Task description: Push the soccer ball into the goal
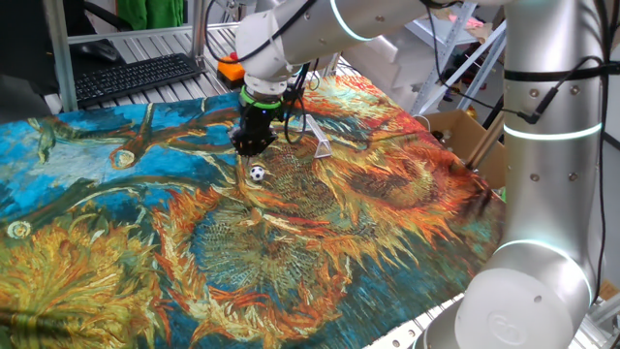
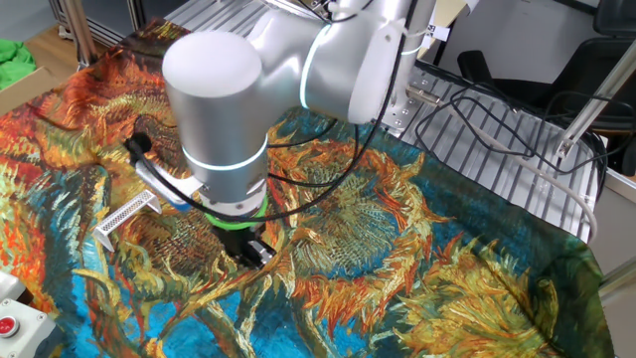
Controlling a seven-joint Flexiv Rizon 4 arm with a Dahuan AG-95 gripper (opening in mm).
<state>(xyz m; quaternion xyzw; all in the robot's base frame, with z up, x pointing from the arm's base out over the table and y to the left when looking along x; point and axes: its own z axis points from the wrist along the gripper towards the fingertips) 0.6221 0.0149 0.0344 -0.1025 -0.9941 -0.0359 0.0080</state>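
Observation:
The soccer ball (image 1: 257, 174), tiny and white with black patches, lies on the painted sunflower cloth (image 1: 145, 242). My gripper (image 1: 252, 145) hangs just behind the ball, a short gap above the cloth, with its dark fingers drawn together and nothing between them. The goal (image 1: 321, 146), a small pale wedge frame, stands to the right of the gripper and a little further back. In the other fixed view the goal (image 2: 126, 213) lies left of the gripper (image 2: 256, 255). The ball is hidden there behind the arm.
A black keyboard (image 1: 136, 78) and an orange object (image 1: 230, 68) lie beyond the cloth's far edge. A cardboard box (image 1: 467, 136) stands at the right. A box with a red button (image 2: 12, 323) sits at the cloth's corner. Cables (image 2: 497, 129) lie on the slatted table.

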